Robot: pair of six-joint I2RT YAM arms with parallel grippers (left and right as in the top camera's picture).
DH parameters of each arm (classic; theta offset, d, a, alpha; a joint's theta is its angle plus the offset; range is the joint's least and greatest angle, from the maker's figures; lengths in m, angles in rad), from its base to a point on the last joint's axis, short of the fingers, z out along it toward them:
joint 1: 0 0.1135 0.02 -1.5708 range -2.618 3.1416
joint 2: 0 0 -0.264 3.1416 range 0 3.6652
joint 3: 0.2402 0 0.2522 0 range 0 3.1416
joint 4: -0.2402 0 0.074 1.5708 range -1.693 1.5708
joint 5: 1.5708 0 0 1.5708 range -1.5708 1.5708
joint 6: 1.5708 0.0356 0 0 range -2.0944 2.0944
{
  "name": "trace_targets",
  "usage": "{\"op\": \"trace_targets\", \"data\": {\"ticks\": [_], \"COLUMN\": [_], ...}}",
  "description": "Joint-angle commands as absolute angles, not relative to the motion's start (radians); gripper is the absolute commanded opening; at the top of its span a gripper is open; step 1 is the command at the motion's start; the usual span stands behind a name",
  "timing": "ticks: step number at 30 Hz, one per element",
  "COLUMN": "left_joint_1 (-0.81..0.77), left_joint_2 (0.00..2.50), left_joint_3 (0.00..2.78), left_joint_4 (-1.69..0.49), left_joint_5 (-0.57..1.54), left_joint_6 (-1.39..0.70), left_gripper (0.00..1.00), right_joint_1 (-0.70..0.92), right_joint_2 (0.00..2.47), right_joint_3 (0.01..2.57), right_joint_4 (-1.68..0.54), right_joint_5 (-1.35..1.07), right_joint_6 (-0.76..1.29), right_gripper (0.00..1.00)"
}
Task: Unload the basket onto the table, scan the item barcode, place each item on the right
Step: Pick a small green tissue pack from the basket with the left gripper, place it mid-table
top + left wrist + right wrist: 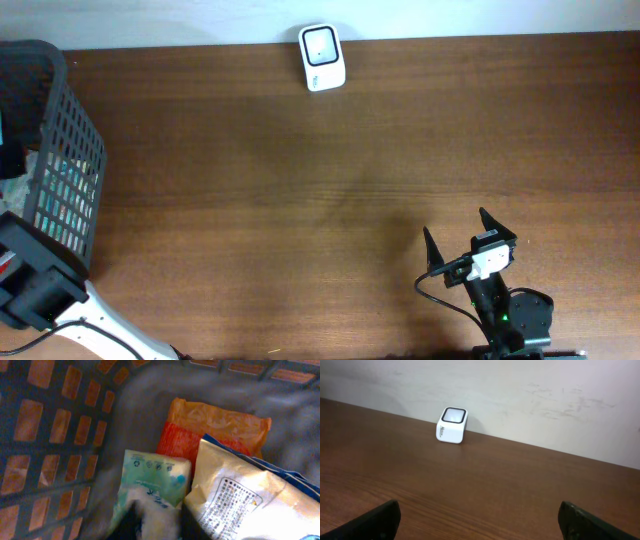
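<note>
We look straight down from overhead on the whole table [300, 200], its far edge along the top of the view and the basket [70, 160] at its left edge. Our left wrist camera is inside that basket, very close to the green packet [155, 480], facing the floor and mesh side. Our right wrist camera sits low near the table's front edge, facing the far edge and the wall [530, 390]. It shares the scanner [452, 425] and the bare tabletop with the overhead view.
</note>
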State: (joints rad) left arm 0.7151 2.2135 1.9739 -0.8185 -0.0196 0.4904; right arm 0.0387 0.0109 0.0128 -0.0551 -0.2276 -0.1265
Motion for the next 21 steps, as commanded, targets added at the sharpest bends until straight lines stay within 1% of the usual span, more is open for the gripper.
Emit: {"op": "trace_targets", "data": {"ticks": [1,4,9,11,13,15,17,19,21], "left_joint_1": [0.722,0.721,0.714,0.669,0.608,0.513,0.366,0.174,-0.014], "left_joint_2": [2.243,2.194,2.023,1.874,1.766,1.658,1.579,1.571,1.615], "left_joint_3": [1.993,2.001,2.103,2.142,2.142,2.142,2.142,2.141,2.119], "left_joint_4": [-0.813,-0.822,-0.821,-0.820,-0.826,-0.877,-0.970,-1.060,-1.141], "left_joint_5": [-0.023,-0.022,0.005,0.072,0.076,0.125,0.163,0.162,0.161], "left_joint_6": [0.495,0.451,0.197,0.147,0.095,0.089,0.089,0.089,0.089], "left_gripper": [0.00,0.00,0.00,0.00,0.00,0.00,0.00,0.00,0.00], "right_joint_1": [0.032,0.032,0.032,0.032,0.032,0.032,0.032,0.032,0.032], "right_joint_2": [0.004,0.004,0.004,0.004,0.004,0.004,0.004,0.004,0.004], "right_joint_3": [0.006,0.006,0.006,0.006,0.006,0.006,0.006,0.006,0.006], "right_joint_4": [-0.057,-0.057,-0.057,-0.057,-0.057,-0.057,-0.057,-0.057,-0.057], "right_joint_5": [-0.235,-0.236,-0.235,-0.235,-0.235,-0.236,-0.236,-0.236,-0.236], "right_joint_6": [-0.115,-0.115,-0.115,-0.115,-0.115,-0.115,-0.115,-0.115,-0.115], "right_gripper": [0.99,0.99,0.98,0.99,0.98,0.98,0.98,0.98,0.99]}}
